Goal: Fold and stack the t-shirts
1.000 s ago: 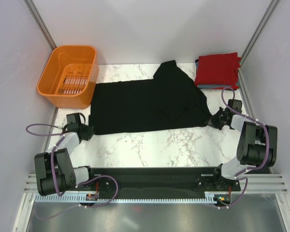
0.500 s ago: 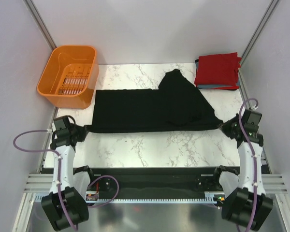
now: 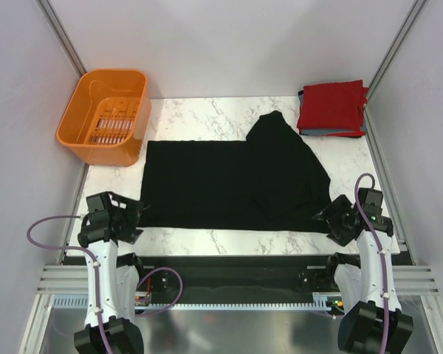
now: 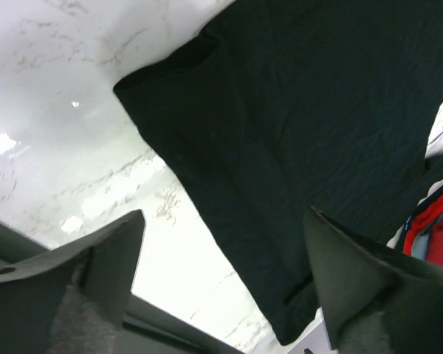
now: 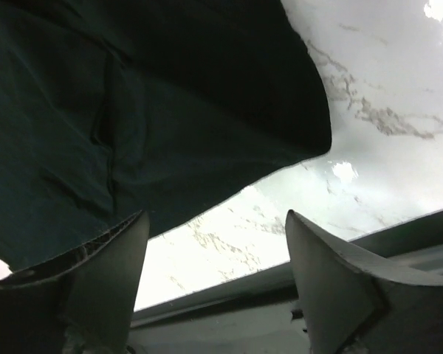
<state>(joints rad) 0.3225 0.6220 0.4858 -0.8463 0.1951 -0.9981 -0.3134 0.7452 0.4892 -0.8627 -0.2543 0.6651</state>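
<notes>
A large black t-shirt (image 3: 236,184) lies spread flat across the marble table (image 3: 199,118), with one sleeve pointing to the far right. My left gripper (image 3: 135,216) stands open just off its near left corner, holding nothing. Off the near right corner, my right gripper (image 3: 325,219) is open and empty too. In the left wrist view the black t-shirt (image 4: 303,133) lies beyond the open left gripper (image 4: 221,273). In the right wrist view its hem (image 5: 148,110) lies just past the open right gripper (image 5: 218,273). A folded red t-shirt (image 3: 332,105) rests on a grey-blue one (image 3: 321,133) at the far right.
An orange plastic basket (image 3: 103,114) stands at the far left corner, close to the shirt's left edge. Frame posts and grey walls bound the table on both sides. The table's front rail (image 5: 295,280) runs just below the right gripper.
Both grippers pulled the black t-shirt's near corners toward the front edge, then opened and let go. The shirt now lies flatter and reaches closer to the front.
</notes>
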